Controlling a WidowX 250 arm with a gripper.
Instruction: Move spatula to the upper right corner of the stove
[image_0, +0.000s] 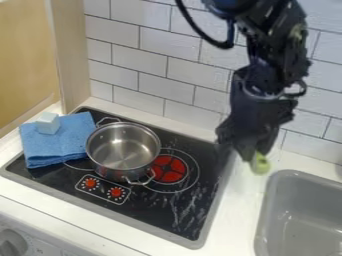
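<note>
Right at the front we've got a grey knob (12, 244) at lower left, below the white worktop (230, 225). Over on the right, the grey sink (294, 225) sits in that worktop, and next to it there's the black stove (190, 212), two red dials (116, 192) near its front edge. Behind the dials, a red burner (175, 170), and beside it the shiny pot (123, 147), one handle toward us, one away. Left of the pot lies a folded blue cloth (60, 142), with a pale block (48, 123) on top! Now the end effector (256, 151), hanging by the stove's right edge, toward the back; blurred green at its tip, apparently the spatula (260, 164), but whether it's pinched, I can't tell. And at the back, white wall tiles (137, 60)
</note>
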